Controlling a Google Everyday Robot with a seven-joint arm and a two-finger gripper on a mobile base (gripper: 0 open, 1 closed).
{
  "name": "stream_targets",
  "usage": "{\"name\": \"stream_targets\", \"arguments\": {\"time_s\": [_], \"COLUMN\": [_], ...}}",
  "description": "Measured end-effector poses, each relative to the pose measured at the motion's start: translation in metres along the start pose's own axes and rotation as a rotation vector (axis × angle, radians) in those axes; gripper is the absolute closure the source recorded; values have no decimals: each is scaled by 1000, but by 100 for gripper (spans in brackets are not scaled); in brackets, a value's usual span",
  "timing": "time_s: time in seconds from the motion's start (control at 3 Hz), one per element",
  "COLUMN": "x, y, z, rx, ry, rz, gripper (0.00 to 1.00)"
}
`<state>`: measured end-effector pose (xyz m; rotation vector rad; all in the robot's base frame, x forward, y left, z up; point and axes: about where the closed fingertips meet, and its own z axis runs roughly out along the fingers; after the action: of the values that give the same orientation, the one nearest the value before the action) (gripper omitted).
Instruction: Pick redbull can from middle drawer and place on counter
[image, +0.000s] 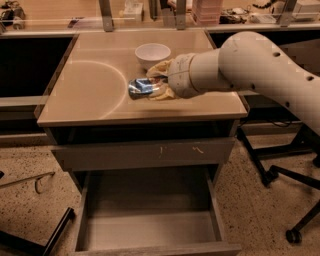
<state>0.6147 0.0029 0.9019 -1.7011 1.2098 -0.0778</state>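
redbull can (140, 87) on its side over mid counter (85, 100), hovering | white bowl (152, 52) just beyond it | gripper (154, 84) in from right, fingers clamped on can | middle drawer (150, 232) open below, near side

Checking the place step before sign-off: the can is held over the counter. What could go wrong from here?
1. The redbull can lies sideways in the gripper over the glossy counter. Released like that, it may roll.
2. The white bowl sits just behind the gripper, so opening or retreating could nudge it.
3. The middle drawer stands open below, so a can rolling off the front edge could drop back in.
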Motion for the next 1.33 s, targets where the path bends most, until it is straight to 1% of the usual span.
{"name": "stream_targets", "arguments": {"time_s": [0.33,0.67,1.0,1.33], "x": [16,27,29,29], "y": [-10,11,37,38], "z": [20,38,55,56], "rx": [-45,-107,-147,-149], "ry": [-31,-102,-150,-152], "rz": [51,144,218,221], "gripper": [100,100,100,82]}}
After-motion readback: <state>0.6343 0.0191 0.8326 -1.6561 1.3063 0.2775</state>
